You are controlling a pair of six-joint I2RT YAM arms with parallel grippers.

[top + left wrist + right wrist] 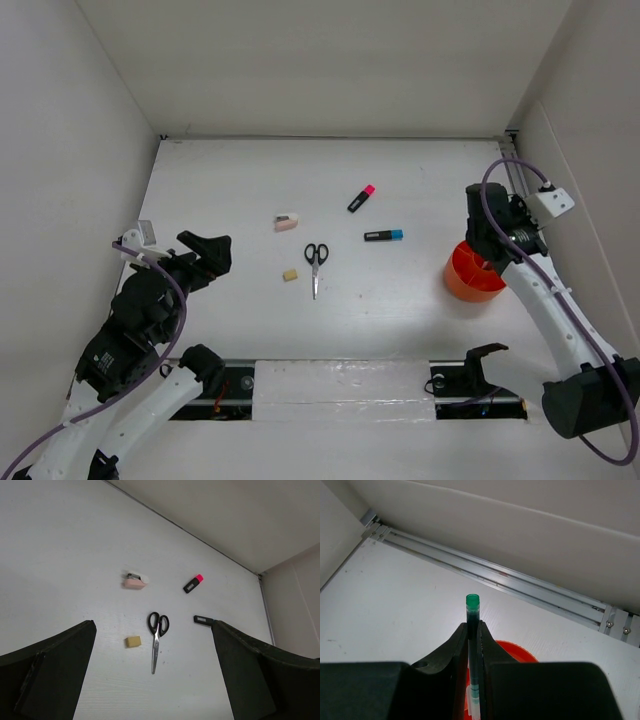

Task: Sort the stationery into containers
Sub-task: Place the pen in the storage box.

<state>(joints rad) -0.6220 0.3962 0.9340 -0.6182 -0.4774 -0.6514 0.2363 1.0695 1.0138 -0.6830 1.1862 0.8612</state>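
Observation:
My right gripper (pixel 473 626) is shut on a thin green-capped pen (pixel 472 602) and holds it above the round orange tub (pixel 470 272), whose rim shows behind the fingers in the right wrist view (pixel 515 650). My left gripper (pixel 208 252) is open and empty at the left. On the table lie black-handled scissors (pixel 315 265), a small yellow eraser (pixel 290 274), a pink-white stapler (pixel 287 222), a pink-capped marker (pixel 361 198) and a blue-capped marker (pixel 384 236). In the left wrist view the scissors (pixel 157 635), yellow eraser (pixel 133 641) and pink-white stapler (pixel 136 580) lie ahead between my fingers.
White walls enclose the table on three sides. A metal rail (pixel 490 577) runs along the wall foot beyond the tub. A mounting rail (pixel 350 385) with the arm bases lies at the near edge.

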